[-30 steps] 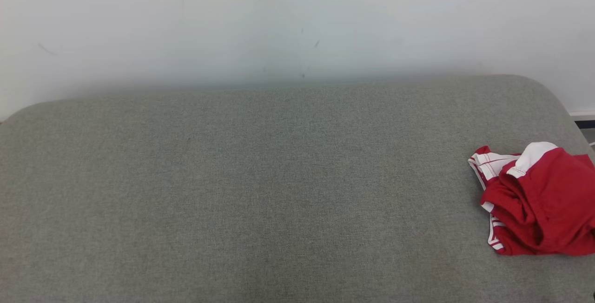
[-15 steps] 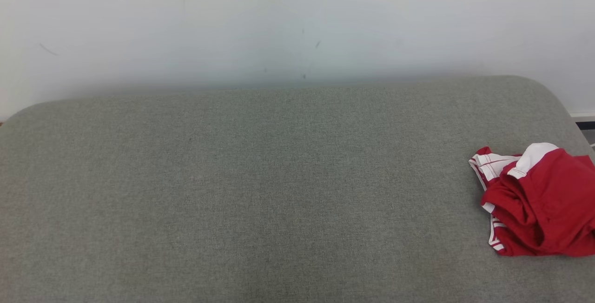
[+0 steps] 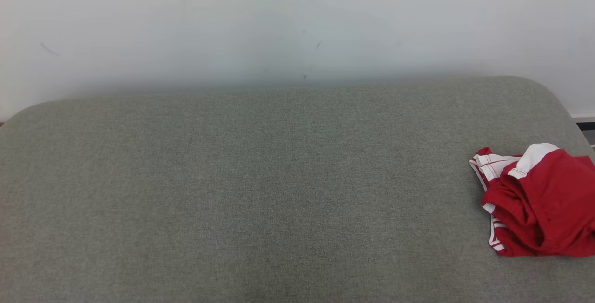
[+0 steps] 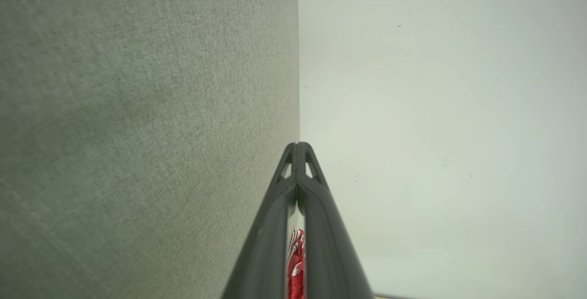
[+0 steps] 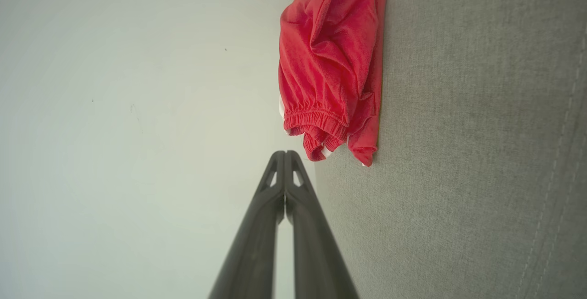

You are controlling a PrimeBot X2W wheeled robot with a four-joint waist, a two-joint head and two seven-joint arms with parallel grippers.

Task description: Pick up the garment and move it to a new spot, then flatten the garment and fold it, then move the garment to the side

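The garment (image 3: 539, 200) is red with white trim, crumpled in a heap at the right edge of the grey fabric surface (image 3: 260, 191). In the right wrist view the garment (image 5: 330, 65) lies ahead of my right gripper (image 5: 285, 154), whose dark fingers meet at the tips, shut and holding nothing, a short way off the cloth. My left gripper (image 4: 298, 145) is shut too, fingertips touching. A sliver of the garment (image 4: 296, 267) shows far off through the slit between its fingers.
A pale wall (image 3: 297, 24) rises right behind the grey surface. The surface's rounded right corner (image 3: 553, 94) ends near the garment, with a strip of skirting and floor (image 3: 585, 124) beyond it. Open grey fabric stretches left of the heap.
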